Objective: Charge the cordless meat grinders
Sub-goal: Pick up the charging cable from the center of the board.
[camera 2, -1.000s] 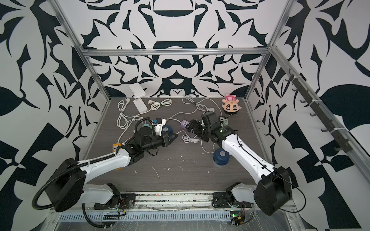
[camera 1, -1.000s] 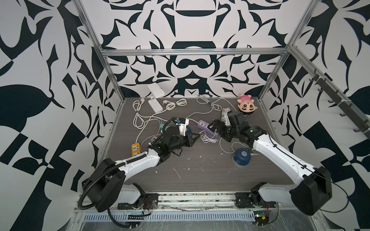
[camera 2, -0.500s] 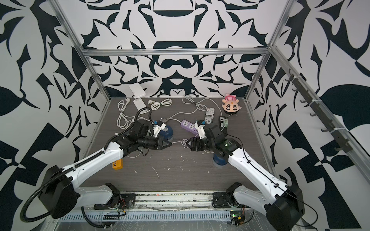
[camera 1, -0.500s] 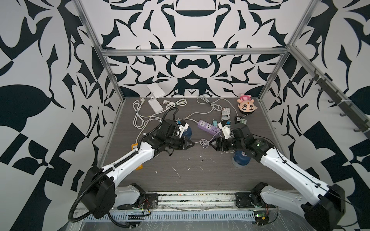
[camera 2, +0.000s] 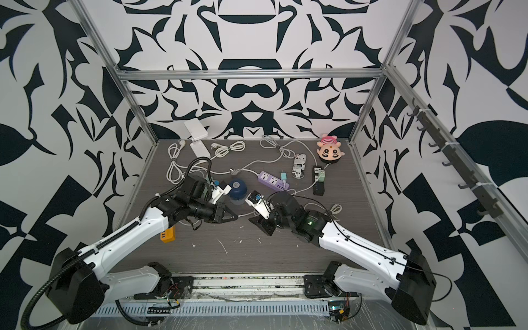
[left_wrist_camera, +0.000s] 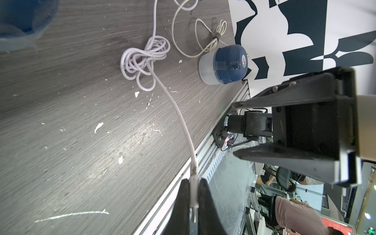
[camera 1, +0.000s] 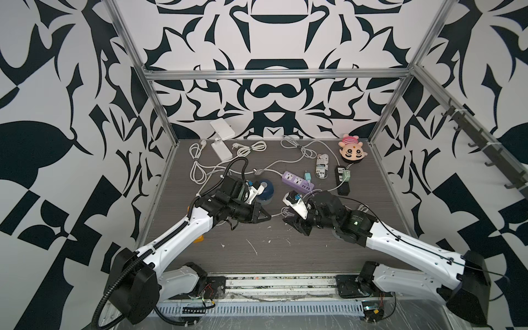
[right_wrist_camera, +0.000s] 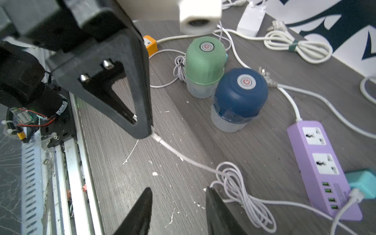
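Listing by size, largest first; I am reading clock hours on the top views, with 12 at the far wall.

- Table (camera 1: pixel 285 257): dark wood-grain, carrying everything below.
- Left gripper (camera 1: pixel 268 218): I am keeping none of its gap. It is clamping the plug end of the white cable (left_wrist_camera: pixel 183 126) near the table's middle, tips pointing toward 3 o'clock.
- Right gripper (right_wrist_camera: pixel 178 189): I am holding it well above the table at 3 o'clock from the left one, jaws apart and gripping nothing.
- Purple power strip (camera 1: pixel 297 181): lying at 12 o'clock from the right gripper.
- Navy grinder (camera 1: pixel 264 190): standing upright at 12 o'clock from the left gripper.
- Mint green grinder (right_wrist_camera: pixel 203 61): standing just beside that navy grinder in the right wrist view.
- Second navy grinder (left_wrist_camera: pixel 223 65): showing in the left wrist view only, standing near the table's edge; my right arm is covering it in both top views.
- Pink plush toy (camera 1: pixel 353 151): lying at 2 o'clock, in the far corner.
- Orange power strip (camera 2: pixel 167 235): lying at 8 o'clock, partly under my left arm.
- Cable coil (right_wrist_camera: pixel 240 193): the white cable is running toward 3 o'clock into this tied bundle, near the right gripper.
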You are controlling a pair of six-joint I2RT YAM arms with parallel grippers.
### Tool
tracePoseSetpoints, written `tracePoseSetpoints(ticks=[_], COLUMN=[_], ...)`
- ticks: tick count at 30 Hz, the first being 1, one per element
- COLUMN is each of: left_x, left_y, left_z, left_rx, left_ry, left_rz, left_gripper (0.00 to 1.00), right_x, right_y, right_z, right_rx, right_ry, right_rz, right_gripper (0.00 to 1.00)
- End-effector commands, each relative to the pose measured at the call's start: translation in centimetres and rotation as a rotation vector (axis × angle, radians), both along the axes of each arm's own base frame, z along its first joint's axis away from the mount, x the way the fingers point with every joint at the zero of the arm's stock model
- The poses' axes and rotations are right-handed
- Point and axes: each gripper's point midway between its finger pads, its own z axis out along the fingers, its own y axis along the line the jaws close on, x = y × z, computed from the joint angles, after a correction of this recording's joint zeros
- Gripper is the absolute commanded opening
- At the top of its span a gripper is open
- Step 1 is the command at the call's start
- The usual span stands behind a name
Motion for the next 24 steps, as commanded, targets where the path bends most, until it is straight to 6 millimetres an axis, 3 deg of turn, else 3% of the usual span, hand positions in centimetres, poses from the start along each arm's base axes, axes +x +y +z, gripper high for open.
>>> tracePoseSetpoints(ticks=[1,4,8,12,24], left_x=[-1.4,-1.5,-1.7,-1.8,-1.8], left_y=[0.3,0.2,0.2,0.1,0.0], left_z=[0.0,0.0,0.1,0.2,0.3], left_rx=[-0.018,-0.023,-0.028,-0.033,-0.038], left_ry=[0.04,0.05,0.056,0.059,0.065], left_rz=[-0.049,-0.058,-0.069,-0.073,-0.082], left_gripper=[0.0,0.0,0.0,0.0,0.0], right_x=[-0.5,-0.4,-0.3,-0.1,-0.7], right_y=[1.8,2.4,3.5,4.2,5.0], right_z=[2.1,1.5,1.2,1.2,-0.2], right_rx=[0.009,-0.044,-0.071,-0.082,-0.153], right_ry=[-0.108,-0.09,-0.096,-0.11,-0.046], right_rz=[0.144,0.185,0.225,0.249,0.326], right_gripper=[0.43,0.41,0.48,0.49,0.27])
